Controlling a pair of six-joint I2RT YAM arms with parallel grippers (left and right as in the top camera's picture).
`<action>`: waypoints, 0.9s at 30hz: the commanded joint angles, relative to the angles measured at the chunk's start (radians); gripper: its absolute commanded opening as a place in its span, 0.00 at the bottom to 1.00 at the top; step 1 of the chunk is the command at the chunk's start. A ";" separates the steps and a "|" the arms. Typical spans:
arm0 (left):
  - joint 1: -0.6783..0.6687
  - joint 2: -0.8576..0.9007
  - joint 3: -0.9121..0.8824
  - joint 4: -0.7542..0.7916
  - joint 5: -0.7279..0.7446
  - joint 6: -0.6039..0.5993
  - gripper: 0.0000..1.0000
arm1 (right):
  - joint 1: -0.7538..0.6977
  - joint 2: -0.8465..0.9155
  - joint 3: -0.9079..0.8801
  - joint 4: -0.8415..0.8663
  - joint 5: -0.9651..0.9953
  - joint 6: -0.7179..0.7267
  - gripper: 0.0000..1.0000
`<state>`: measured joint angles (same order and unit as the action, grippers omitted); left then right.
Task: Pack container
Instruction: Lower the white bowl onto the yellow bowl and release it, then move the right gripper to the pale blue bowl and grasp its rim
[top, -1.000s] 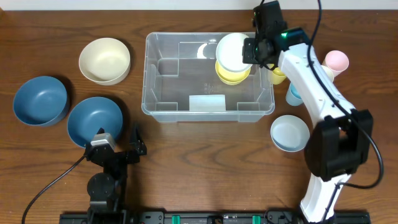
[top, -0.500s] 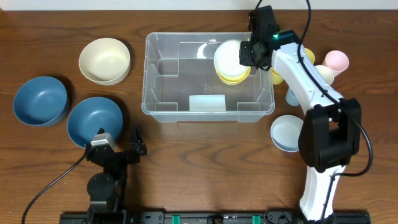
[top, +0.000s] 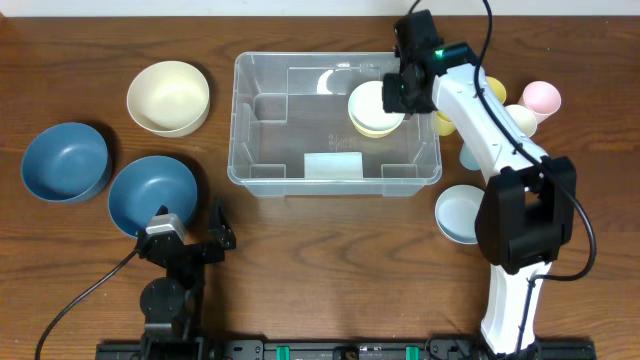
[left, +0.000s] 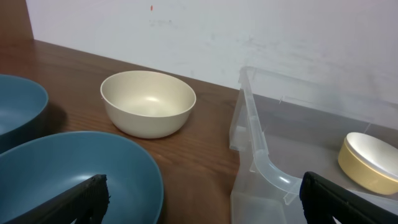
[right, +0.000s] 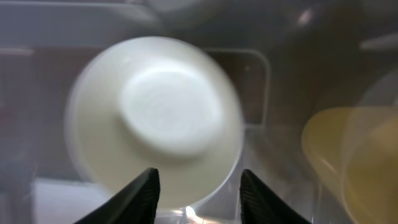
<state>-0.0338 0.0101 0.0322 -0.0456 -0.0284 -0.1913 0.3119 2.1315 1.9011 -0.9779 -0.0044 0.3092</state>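
On wooden table (top: 320, 262), clear rectangular container (top: 290, 130), whitish label (top: 332, 166)

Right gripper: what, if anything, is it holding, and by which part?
Nothing. The right gripper, jaws open, hovers over the round cream bowl in the clear rectangular plastic container.

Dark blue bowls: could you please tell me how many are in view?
2 dark blue bowls: one at the far left, the other close beside it. None appears hidden.
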 joint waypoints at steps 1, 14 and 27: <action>0.005 -0.006 -0.028 -0.026 -0.002 -0.009 0.98 | 0.041 -0.061 0.135 -0.084 -0.027 -0.049 0.47; 0.005 -0.006 -0.028 -0.026 -0.002 -0.009 0.98 | -0.072 -0.267 0.333 -0.588 0.035 0.096 0.53; 0.005 -0.006 -0.028 -0.026 -0.002 -0.009 0.98 | -0.255 -0.582 -0.114 -0.672 0.229 0.223 0.56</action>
<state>-0.0334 0.0101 0.0322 -0.0456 -0.0284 -0.1913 0.0902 1.6051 1.9343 -1.6768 0.1646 0.4683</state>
